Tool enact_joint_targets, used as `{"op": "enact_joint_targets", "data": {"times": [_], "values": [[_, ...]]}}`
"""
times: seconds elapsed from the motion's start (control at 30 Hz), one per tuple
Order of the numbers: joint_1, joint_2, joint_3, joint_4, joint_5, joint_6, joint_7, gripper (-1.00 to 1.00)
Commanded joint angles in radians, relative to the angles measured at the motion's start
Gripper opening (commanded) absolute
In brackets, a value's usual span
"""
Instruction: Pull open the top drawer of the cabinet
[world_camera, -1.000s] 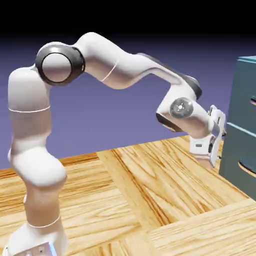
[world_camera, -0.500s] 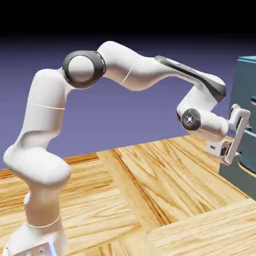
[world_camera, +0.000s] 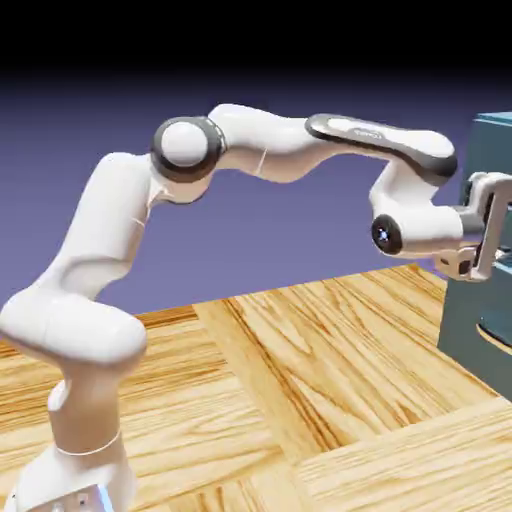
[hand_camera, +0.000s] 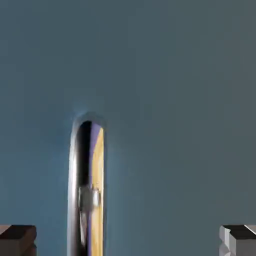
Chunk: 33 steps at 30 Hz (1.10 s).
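Since a second ago my arm has stretched right and lifted; my gripper (hand_camera: 128, 240), then low beside the cabinet (world_camera: 490, 300), now stands level at the top drawer (hand_camera: 175, 75). Fingers (hand_camera: 17, 239) wide apart, holding nothing. In the hand view the handle (hand_camera: 87, 185) runs between them, nearer the left one, touching neither. The teal front fills that view. The cabinet sits at the exterior view's right edge. Wooden table (world_camera: 300, 400) bare below my arm; violet backdrop behind.
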Motion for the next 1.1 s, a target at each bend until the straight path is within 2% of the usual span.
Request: {"op": "enact_joint_targets", "data": {"times": [0.0, 0.27, 0.3, 0.7, 1.07], "values": [[0.000, 0.000, 0.000, 0.000, 0.000, 0.000, 0.000, 0.00], [-0.163, 0.163, 0.075, 0.287, -0.044, 0.088, 0.145, 0.00], [-0.163, 0.163, 0.075, 0.287, -0.044, 0.088, 0.145, -1.00], [0.079, -0.066, -0.050, -0.112, 0.011, -0.031, -0.053, -1.00], [0.447, -0.360, -0.317, -0.460, 0.040, -0.083, -0.319, -1.00]]}}
